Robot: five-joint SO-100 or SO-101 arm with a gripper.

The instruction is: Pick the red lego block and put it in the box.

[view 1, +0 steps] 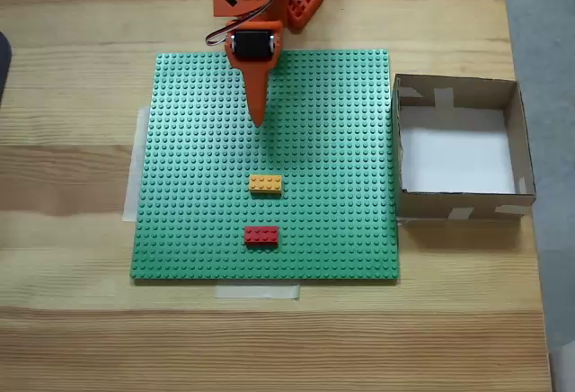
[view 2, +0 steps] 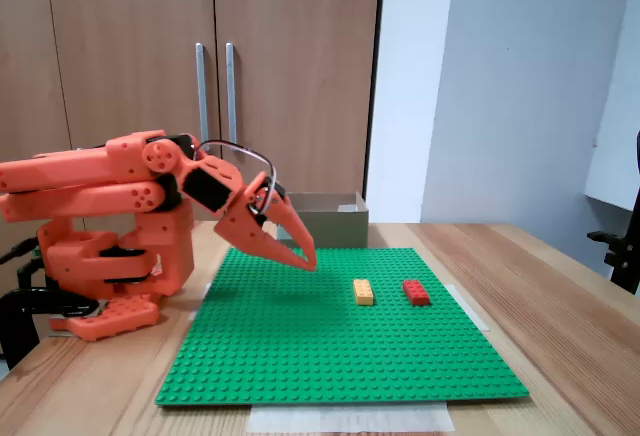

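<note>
Orange two-finger gripper — fingers pressed together, empty — hangs over green studded baseplate; small red plastic brick sits studded there, apart from brown cardboard box.

Arm: orange, folded low over its base at the far edge of the counter in one fixed view, at the left in the other, upper links stacked nearly level.
Wrist: bent downward, with a black servo and looping cable behind the gripper.
Gripper: pointing down and forward, fingers drawn together to a single tip, holding nothing, tip hanging just above the surface.
</note>
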